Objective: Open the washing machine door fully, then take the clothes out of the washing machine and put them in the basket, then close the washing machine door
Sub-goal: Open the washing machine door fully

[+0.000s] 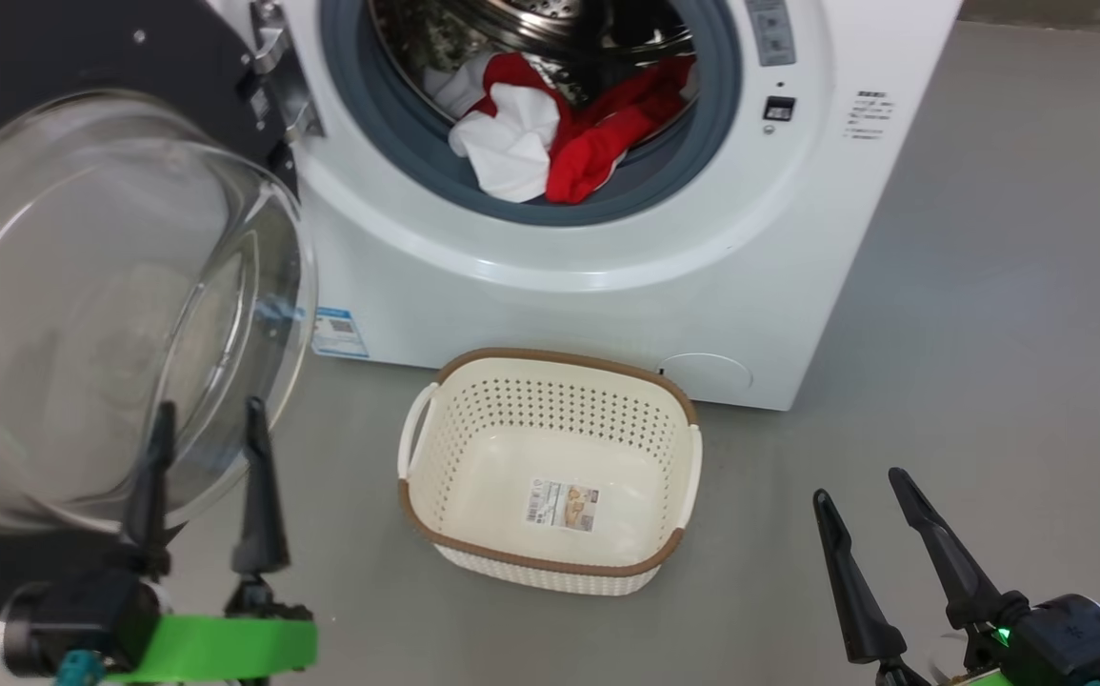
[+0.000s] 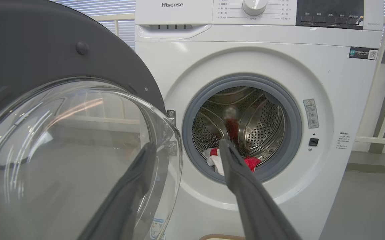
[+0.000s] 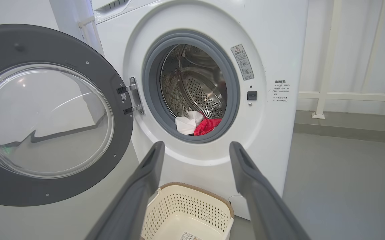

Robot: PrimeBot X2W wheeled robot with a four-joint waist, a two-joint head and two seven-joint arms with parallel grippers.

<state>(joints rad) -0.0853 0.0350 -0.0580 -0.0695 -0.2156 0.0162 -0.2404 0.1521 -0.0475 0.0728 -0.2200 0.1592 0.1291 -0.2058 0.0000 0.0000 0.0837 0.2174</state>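
Before the washing machine (image 1: 607, 305), door (image 1: 83, 286) open, clothes (image 1: 511, 143) inside, our left gripper (image 1: 209, 407) and right gripper (image 1: 856, 484) show fingers spread, empty.

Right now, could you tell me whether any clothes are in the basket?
No, the basket holds just its paper label; the red and white clothes lie inside the washing machine.

Only legible txt: "Hisense" brand mark (image 2: 172, 4) on the washing machine (image 2: 265, 56), above-left of its drum opening (image 2: 265, 123). Warning-triangle sticker (image 3: 242, 62) just right of the opening, QR sticker (image 2: 363, 53) up-right, blue label (image 1: 340, 332) low-left, paper label (image 1: 562, 505) w/ barcode in the basket (image 1: 550, 357) below: print too small to read.
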